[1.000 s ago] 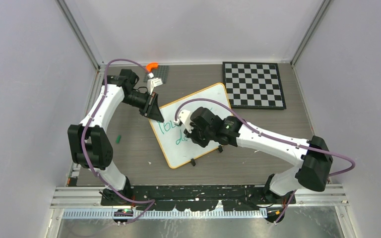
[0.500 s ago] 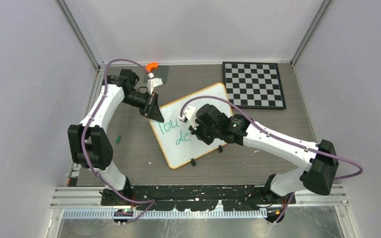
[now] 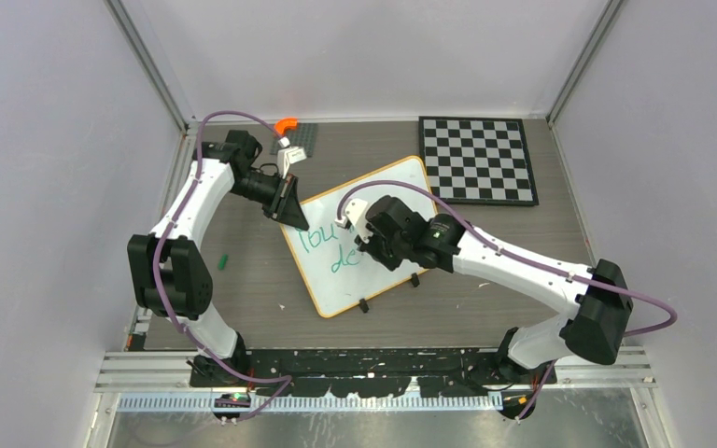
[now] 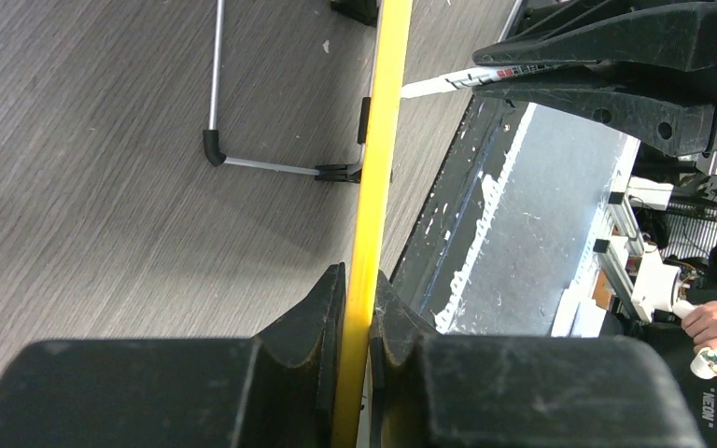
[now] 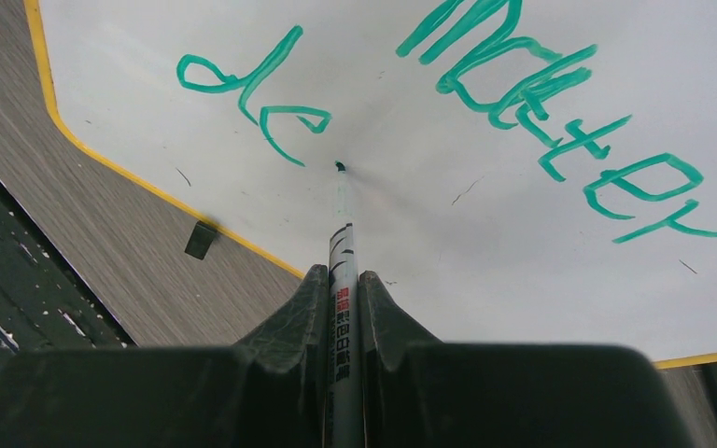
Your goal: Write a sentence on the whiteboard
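The whiteboard [image 3: 392, 187] lies tilted mid-table, propped on its feet. My left gripper [image 3: 294, 217] is shut on its orange-yellow rim [image 4: 373, 187] at the upper left corner; the left wrist view shows the jaws [image 4: 359, 280] pinching the rim edge-on. My right gripper [image 3: 372, 247] hovers over the board, shut on a white marker [image 5: 343, 243]. The marker's green tip rests at the board surface [image 5: 523, 252], just right of the green letters "de" [image 5: 252, 98]. Above them reads "matter" [image 5: 560, 121]. The top view shows "You" [image 3: 317, 239] and "de"; my right wrist hides the rest.
A black-and-white chequered board [image 3: 478, 159] lies at the back right. An orange piece [image 3: 286, 124] and a grey plate [image 3: 303, 138] sit at the back. A small green cap [image 3: 225, 260] lies left of the whiteboard. The board's wire stand leg [image 4: 215, 84] shows underneath.
My right gripper with the marker has shifted a little right and up over the board. My left gripper and the whiteboard have not moved.
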{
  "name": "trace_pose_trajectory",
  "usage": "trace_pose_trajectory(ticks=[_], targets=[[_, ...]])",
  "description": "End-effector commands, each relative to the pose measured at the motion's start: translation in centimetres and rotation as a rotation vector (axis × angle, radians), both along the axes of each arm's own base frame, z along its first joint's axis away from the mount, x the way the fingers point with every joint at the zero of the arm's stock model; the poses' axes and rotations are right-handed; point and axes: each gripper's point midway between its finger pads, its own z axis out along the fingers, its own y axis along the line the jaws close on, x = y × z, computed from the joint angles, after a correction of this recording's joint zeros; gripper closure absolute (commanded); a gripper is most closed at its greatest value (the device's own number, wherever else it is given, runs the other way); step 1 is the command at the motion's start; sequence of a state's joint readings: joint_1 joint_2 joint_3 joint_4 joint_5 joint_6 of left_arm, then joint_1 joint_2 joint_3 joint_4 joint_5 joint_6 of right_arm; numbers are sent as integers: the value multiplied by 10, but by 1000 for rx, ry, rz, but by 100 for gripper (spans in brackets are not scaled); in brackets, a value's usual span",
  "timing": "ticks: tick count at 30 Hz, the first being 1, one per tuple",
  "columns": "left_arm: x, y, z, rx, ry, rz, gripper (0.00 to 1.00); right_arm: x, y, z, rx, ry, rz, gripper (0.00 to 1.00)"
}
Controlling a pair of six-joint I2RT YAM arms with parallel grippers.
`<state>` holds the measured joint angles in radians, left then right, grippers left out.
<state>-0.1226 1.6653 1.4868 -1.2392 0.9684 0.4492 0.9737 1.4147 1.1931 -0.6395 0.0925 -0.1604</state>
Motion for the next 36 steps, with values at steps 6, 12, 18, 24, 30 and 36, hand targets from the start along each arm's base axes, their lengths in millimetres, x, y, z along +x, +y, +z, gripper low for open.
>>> trace_pose_trajectory(ticks=[6,12,18,24,30,36], targets=[[7,4,-4,41,-19,17,100,25,-11,31,34,-90,-59,100],[7,4,-4,41,-16,17,100,27,1,39,70,-79,-51,100],[6,5,-4,44,-21,16,100,25,11,33,83,-46,-33,100],[6,4,-5,44,-20,15,100,13,16,19,61,-17,-7,100],[6,5,-6,45,-21,15,100,6,5,7,30,-1,-9,100],[6,5,-6,44,-20,15,100,4,-6,6,8,-15,-14,100]])
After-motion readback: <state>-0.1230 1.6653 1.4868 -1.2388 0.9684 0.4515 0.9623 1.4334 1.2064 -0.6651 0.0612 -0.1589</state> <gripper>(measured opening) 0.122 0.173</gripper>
